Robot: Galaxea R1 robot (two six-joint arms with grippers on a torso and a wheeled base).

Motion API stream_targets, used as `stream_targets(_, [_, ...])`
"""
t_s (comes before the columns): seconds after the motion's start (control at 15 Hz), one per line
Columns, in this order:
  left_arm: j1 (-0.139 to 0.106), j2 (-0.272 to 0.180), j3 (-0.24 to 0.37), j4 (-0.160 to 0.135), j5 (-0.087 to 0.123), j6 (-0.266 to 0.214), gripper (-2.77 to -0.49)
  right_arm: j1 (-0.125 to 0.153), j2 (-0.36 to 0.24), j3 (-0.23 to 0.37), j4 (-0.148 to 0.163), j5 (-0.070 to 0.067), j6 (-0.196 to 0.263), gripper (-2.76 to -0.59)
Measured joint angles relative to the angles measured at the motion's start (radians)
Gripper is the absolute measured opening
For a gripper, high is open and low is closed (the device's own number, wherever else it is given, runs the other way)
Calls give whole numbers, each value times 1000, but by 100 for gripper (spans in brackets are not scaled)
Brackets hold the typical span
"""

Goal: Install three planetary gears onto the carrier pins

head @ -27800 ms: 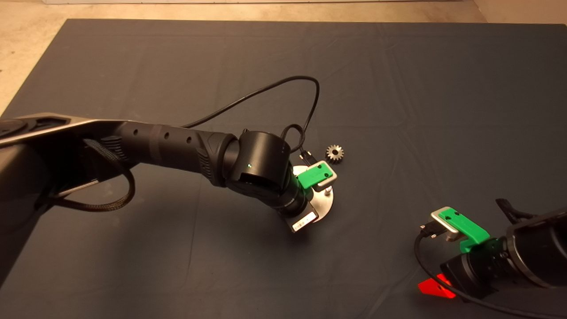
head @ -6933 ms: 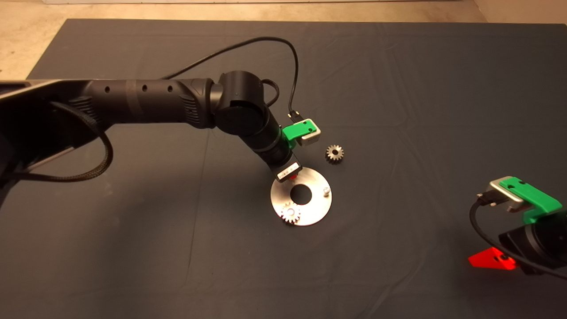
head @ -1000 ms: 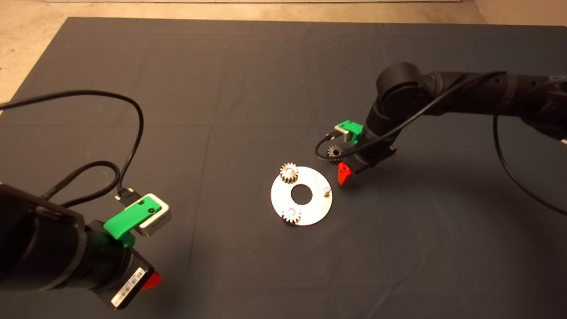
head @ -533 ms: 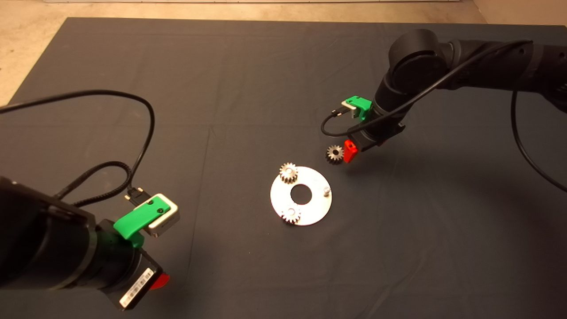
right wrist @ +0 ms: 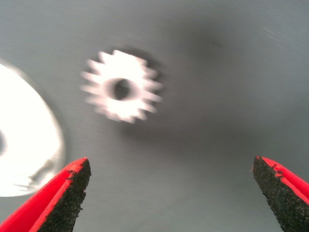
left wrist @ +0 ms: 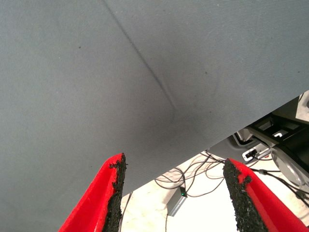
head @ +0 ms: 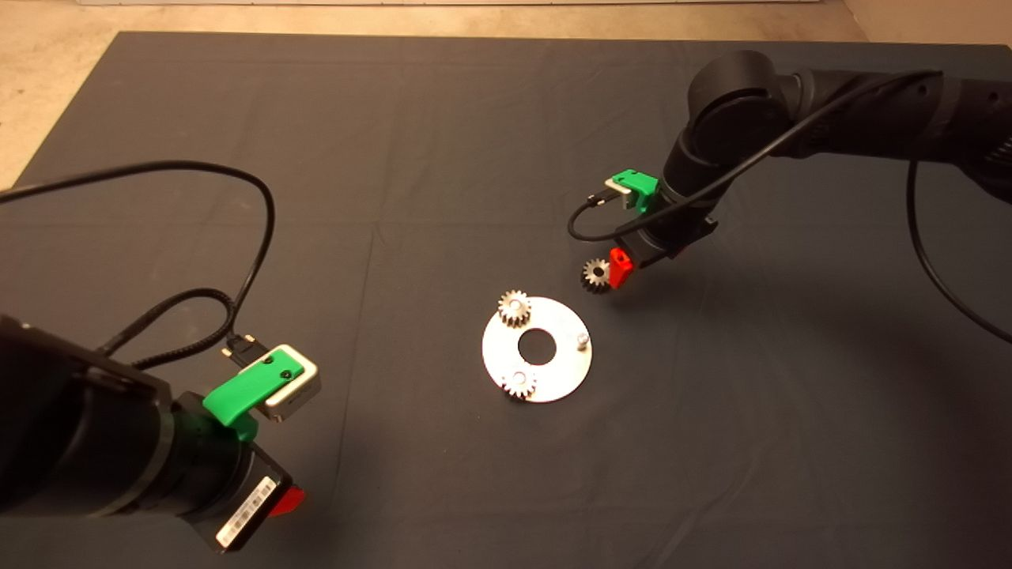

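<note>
The shiny round disc (head: 563,371) lies mid-mat with three carrier pins. Two planetary gears sit on pins: one (head: 514,307) at the far left of the disc, one (head: 519,383) at its near edge. The third pin (head: 582,341) on the right stands bare. The third gear (head: 595,274) lies flat on the mat just beyond the disc's right side; it also shows in the right wrist view (right wrist: 121,92). My right gripper (head: 619,267) hovers right beside this gear, open and empty (right wrist: 171,193). My left gripper (left wrist: 174,193) is open and empty, parked at the lower left (head: 288,499).
The disc's edge (right wrist: 29,154) shows in the right wrist view. The black cable (head: 237,229) of the left arm loops over the mat's left part. The left wrist view looks past the mat's edge at floor cables (left wrist: 193,183).
The right gripper came in from the right, sank a little toward the loose gear and now hangs close beside it. The left arm has drawn back to the lower left and stays still.
</note>
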Motion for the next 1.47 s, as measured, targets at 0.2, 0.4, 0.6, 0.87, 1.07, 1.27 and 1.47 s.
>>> stream_targets(0.2, [0, 0, 0, 0, 0, -7, -193, -1, 51, -35, 0, 0, -2, -86])
stream_targets(0.4, [0, 0, 0, 0, 0, -10, -193, -11, 73, -43, 0, 3, -4, -86])
stream_targets(0.6, [0, 0, 0, 0, -4, -15, -193, -41, 70, -56, 0, 1, -17, -86])
stream_targets(0.87, [0, -1, 0, 0, -4, -16, -193, -64, 70, -67, 0, 6, -25, -86])
stream_targets(1.07, [0, 0, 0, 0, -8, -16, -193, -60, 70, -85, 0, 19, -28, -86])
stream_targets(1.27, [0, -1, 1, 0, -9, -17, -193, -60, 71, -100, 0, 26, -56, -86])
stream_targets(1.47, [0, -2, 4, 0, -11, -17, -193, -60, 85, -146, 0, 29, -80, -86])
